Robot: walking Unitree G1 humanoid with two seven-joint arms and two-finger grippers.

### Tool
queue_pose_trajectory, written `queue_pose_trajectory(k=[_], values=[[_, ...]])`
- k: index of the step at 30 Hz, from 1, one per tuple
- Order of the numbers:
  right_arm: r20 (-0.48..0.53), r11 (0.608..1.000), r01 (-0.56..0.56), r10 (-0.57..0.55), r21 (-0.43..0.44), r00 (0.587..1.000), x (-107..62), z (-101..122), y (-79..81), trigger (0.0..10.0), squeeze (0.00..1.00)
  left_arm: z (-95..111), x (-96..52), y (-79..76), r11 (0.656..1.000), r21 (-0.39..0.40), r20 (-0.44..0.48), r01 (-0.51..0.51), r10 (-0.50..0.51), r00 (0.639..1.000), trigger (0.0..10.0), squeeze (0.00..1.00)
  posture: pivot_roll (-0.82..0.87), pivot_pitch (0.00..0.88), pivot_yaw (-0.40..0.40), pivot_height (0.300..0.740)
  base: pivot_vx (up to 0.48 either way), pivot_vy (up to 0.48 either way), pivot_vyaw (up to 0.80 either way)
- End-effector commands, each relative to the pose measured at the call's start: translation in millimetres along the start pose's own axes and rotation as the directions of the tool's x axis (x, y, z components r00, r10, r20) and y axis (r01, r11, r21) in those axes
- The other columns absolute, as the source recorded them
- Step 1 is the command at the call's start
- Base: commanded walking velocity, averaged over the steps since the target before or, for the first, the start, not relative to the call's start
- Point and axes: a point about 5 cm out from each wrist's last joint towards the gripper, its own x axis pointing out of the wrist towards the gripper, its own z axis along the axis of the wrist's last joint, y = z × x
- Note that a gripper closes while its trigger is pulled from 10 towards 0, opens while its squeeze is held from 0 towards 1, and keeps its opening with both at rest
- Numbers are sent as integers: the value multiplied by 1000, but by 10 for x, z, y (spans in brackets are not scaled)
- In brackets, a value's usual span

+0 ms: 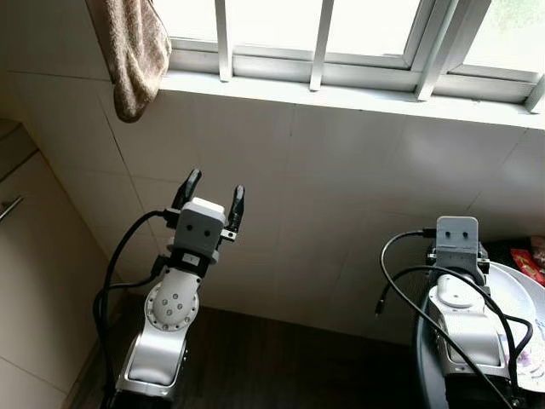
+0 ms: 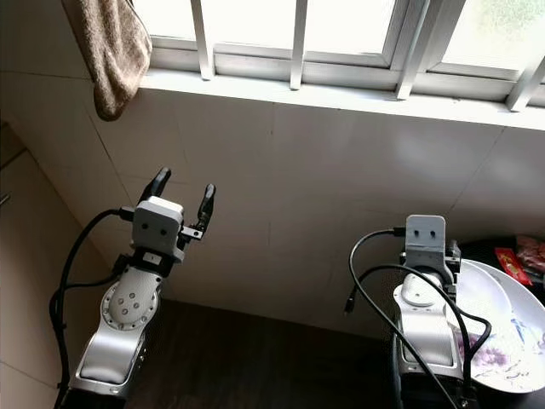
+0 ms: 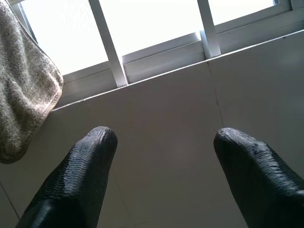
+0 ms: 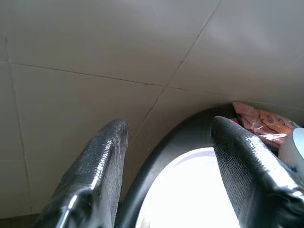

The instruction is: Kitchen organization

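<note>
White tile wall spreads across the head views, with a barred window along twelve o'clock and a brown towel hanging from the sill at eleven o'clock. A cabinet with a metal handle stands at nine o'clock, and a dark surface runs along the foot of the wall at six o'clock.

At seven o'clock the left gripper is raised in front of the tiles, its two black fingers spread wide with nothing between them. In its wrist view the same fingers stand well apart against the wall, the towel off to one side beneath the window bars.

At five o'clock the right arm reaches toward a white plate with a floral pattern, which lies inside a dark round rim at four o'clock. From the head views its fingers are hidden behind the wrist housing; in the wrist view the right gripper has its fingers spread wide and holding nothing, poised over the near edge of the rim and the plate. Red and pink packets lie just beyond the plate at three o'clock, close to the wall. Whether the fingertips touch the rim cannot be told.
</note>
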Motion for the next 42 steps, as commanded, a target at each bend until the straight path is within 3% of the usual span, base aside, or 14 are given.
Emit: queue_pose_trajectory(k=[1,9,16,21,26,37,42], values=[[32,1000,-14,14,6,999,-4,64,14,10000,0,-9,-1,-28,1000,2,-7,12,-12,1000,10000,0,31,0,-48,740,0,0,-775],[21,999,-44,44,-4,999,-20,23,69,10000,0,-11,-6,-28,1000,4,-7,13,-13,1000,10000,0,32,0,-47,740,0,0,-775],[84,994,-98,102,-51,991,-64,80,143,10000,0,-8,-5,-38,1000,4,-7,16,-16,1000,10000,0,31,0,-48,740,0,0,-326],[64,990,-139,140,-19,988,-72,58,184,10000,0,-10,-2,-40,1000,4,-9,15,-15,1000,10000,0,31,0,-50,740,0,0,-320],[146,992,-122,127,-44,981,-79,164,157,10000,0,-11,4,-42,1000,3,-8,12,-12,1000,10000,0,29,0,-51,740,0,0,-588],[134,990,-142,144,-25,980,-80,149,176,10000,0,-11,4,-47,1000,0,-8,14,-14,1000,10000,0,28,0,-52,740,0,0,-619],[141,990,-133,139,-49,980,-79,151,168,10000,0,-10,0,-51,1000,-1,-10,16,-16,1000,10000,0,28,0,-52,740,0,0,0]])
